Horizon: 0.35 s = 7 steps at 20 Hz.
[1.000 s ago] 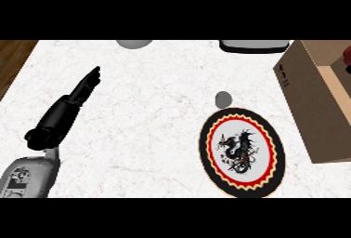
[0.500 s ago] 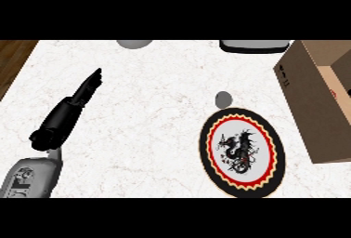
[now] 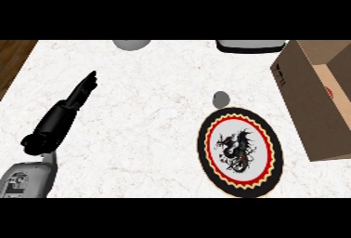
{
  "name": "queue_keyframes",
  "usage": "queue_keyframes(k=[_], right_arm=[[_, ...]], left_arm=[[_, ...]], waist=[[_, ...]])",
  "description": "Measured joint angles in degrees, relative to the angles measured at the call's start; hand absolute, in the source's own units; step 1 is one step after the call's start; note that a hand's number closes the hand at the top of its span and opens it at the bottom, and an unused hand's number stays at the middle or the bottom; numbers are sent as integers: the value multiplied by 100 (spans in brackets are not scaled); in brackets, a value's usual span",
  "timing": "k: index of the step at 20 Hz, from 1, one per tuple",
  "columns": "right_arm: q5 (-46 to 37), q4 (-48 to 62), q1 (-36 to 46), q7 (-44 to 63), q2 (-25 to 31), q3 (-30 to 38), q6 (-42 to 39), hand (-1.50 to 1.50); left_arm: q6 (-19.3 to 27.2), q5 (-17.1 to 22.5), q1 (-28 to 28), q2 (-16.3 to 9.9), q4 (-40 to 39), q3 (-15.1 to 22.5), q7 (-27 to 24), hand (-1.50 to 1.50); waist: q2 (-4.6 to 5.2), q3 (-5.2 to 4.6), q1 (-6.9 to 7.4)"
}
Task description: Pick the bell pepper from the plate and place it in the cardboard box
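Note:
The round plate [image 3: 240, 151], black-rimmed with a red ring and a black dragon on white, lies on the counter right of centre with nothing on it. The open cardboard box [image 3: 308, 111] stands at the right edge, close to the plate's right side. A small red patch [image 3: 332, 91] shows inside the box at the picture's edge; I cannot tell what it is. No bell pepper shows clearly anywhere. My left hand [image 3: 68, 104] lies at the left with straight fingers pointing up and away, holding nothing, far from the plate. My right hand does not show.
A small grey round thing [image 3: 221, 98] sits just above the plate. A grey object [image 3: 132, 44] and a dark-rimmed grey container [image 3: 251, 45] stand at the counter's far edge. The white marble counter [image 3: 151, 139] ends at a wooden strip [image 3: 14, 60] on the left.
My left hand has slid slightly back toward the lower left. Plate and box have not moved.

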<state>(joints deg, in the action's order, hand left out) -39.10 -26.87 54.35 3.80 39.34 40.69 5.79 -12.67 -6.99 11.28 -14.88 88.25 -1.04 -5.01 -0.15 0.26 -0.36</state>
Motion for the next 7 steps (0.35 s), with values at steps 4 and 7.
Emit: queue_keyframes(k=[4, 7], right_arm=[[828, -124, -228, -389, 41, 866, 378, -150], [1288, -145, -516, -704, 128, 1299, 490, -150]], left_arm=[[33, -12, -10, 38, 20, 0, 20, 0], [34, -39, -2, 46, 49, 7, 11, 0]], waist=[[13, -6, -15], [23, -10, 13]])
